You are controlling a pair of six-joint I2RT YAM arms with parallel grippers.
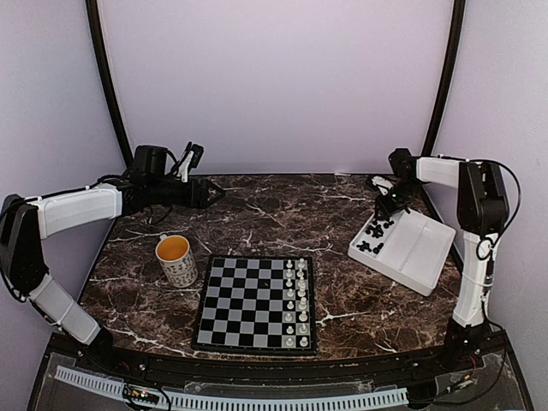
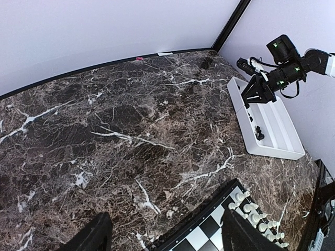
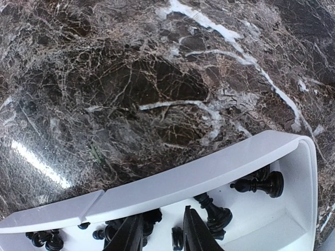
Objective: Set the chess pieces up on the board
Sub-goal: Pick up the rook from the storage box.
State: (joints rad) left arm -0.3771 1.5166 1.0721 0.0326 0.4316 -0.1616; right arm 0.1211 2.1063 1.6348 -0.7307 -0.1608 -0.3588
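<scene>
Inside the tray [image 3: 209,175] — right wrist view only — chess pieces [image 3: 259,184] lie toppled.

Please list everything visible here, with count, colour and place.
table: one, dark marble, under everything.
board: one, grey-and-black checks, near centre.
white pieces: two columns, on the board's right side.
black chess pieces: several, too small to count, in the tray's left compartment.
tray: one, white, right of the board.
mug: one, white, orange inside, left of the board.
left gripper: one, black, far left, jaws open.
right gripper: one, black, among those pieces, jaws narrowly apart, grip unclear.
</scene>
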